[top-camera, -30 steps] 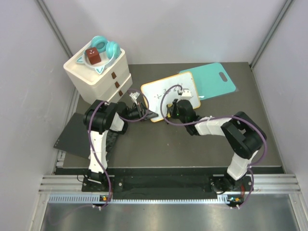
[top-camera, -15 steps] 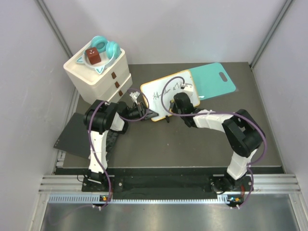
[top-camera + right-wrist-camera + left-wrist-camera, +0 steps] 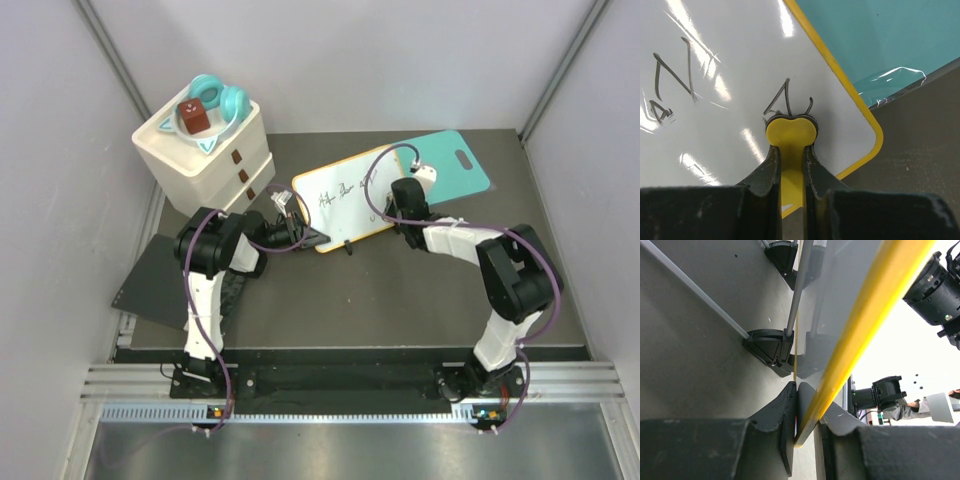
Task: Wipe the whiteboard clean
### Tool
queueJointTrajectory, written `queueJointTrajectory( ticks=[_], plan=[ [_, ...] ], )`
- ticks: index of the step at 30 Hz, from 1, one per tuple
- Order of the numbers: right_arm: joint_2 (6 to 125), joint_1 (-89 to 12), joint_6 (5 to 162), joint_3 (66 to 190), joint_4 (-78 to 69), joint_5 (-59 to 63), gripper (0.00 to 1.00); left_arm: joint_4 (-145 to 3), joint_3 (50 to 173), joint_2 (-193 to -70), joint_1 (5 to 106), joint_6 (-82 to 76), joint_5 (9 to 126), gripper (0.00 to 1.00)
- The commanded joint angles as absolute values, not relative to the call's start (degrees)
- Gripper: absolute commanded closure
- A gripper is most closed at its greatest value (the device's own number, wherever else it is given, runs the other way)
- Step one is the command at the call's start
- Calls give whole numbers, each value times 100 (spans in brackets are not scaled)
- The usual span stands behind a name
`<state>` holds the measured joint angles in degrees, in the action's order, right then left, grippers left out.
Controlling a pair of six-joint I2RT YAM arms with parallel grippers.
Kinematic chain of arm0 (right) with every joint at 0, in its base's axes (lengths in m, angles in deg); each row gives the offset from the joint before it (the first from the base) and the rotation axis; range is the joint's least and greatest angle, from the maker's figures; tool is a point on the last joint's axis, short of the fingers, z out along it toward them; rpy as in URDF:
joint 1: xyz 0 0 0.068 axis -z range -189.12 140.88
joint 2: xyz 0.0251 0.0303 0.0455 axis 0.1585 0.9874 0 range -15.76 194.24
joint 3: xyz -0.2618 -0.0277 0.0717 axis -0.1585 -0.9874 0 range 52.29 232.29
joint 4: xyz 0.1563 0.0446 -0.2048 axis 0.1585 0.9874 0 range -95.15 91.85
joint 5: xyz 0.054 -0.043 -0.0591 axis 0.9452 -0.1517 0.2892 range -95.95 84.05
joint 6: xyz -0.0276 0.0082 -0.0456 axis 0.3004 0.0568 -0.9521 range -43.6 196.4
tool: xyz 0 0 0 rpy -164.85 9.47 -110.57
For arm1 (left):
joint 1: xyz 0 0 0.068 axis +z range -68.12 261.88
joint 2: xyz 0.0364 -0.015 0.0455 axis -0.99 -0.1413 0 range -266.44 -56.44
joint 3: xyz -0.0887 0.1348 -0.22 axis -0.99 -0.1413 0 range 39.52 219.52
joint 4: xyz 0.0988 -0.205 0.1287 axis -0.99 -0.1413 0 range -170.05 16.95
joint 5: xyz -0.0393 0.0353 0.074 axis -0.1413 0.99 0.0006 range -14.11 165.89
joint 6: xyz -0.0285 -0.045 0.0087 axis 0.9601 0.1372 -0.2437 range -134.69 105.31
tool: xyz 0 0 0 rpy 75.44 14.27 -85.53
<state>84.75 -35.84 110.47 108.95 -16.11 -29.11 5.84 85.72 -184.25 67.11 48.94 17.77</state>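
Observation:
The whiteboard (image 3: 340,200) with its yellow frame stands tilted at the table's middle, with black handwriting (image 3: 335,194) on it. My left gripper (image 3: 300,234) is shut on the board's lower left frame edge (image 3: 865,315), with the jaws (image 3: 807,420) pinching the yellow rim. My right gripper (image 3: 392,200) is shut on a yellow eraser (image 3: 791,132), which is pressed flat on the white surface (image 3: 730,115) near the board's right corner. Black strokes (image 3: 785,97) show just past the eraser's tip, and more strokes (image 3: 670,80) lie to the left.
A teal cutting board (image 3: 450,165) lies behind the whiteboard's right end and also shows in the right wrist view (image 3: 875,40). A white drawer unit (image 3: 205,150) with teal headphones and a brown block stands at the back left. A black mat (image 3: 155,280) lies at the left.
My right gripper has slid the eraser rightward across the board, from its middle to its right corner. The left gripper has held still on the frame.

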Motion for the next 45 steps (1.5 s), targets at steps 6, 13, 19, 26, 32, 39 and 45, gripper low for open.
queueJointTrajectory(
  ticks=[6,13,19,26,32,39,45],
  plan=[
    [8707,-4918,10778,10432,-2754,-2529,100,2416,8602,-18450,6527,5184,1156,78],
    [9147,-5184,10778,10484,-3398,-2177,100,2416,8593,-18415,6509,5193,1094,78],
    [8875,-5026,10716,10844,-2496,-2975,100,2416,8584,-18441,6492,5166,1086,78],
    [8752,-4174,10813,11073,-2132,-2722,100,2416,8593,-18406,6483,5175,1068,78],
    [8584,-3689,10770,10881,-2202,-2503,100,2416,8619,-18397,6483,5184,1068,78],
    [8567,-3803,11006,10292,-2474,-2098,100,2416,8593,-18423,6483,5166,1068,78],
    [8435,-4120,11322,10001,-2387,-2019,100,2416,8593,-18441,6474,5166,1085,78]
  ],
)
